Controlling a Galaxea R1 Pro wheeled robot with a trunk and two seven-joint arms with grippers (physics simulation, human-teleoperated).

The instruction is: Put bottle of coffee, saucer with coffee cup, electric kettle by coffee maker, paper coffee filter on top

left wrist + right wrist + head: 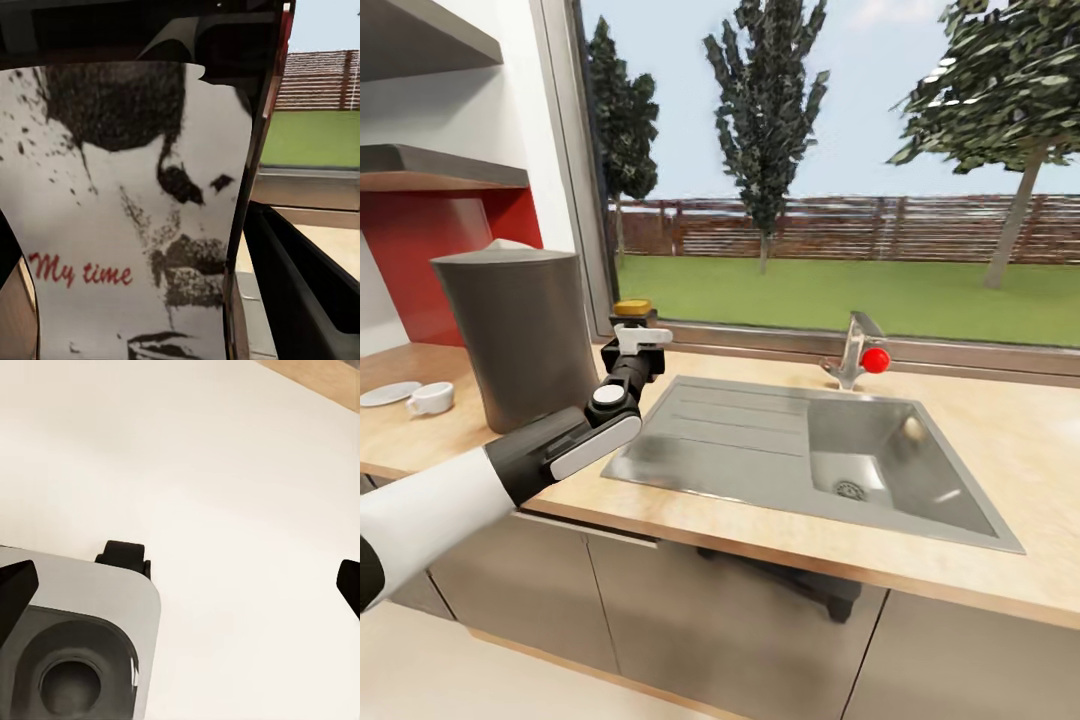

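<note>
The bottle of coffee, yellow-lidded, stands at the back of the kitchen countertop just right of the tall dark grey coffee maker. My left gripper is shut on it below the lid. In the left wrist view its pale "My time" label sits between the dark fingers. Left of the coffee maker lie the white saucer and, beside it on the counter, the coffee cup. My right gripper is open over pale floor. The electric kettle is out of view.
A steel sink with a tap and red knob fills the counter right of the bottle. A large window runs behind it. Dark shelf boards hang on the wall at the upper left.
</note>
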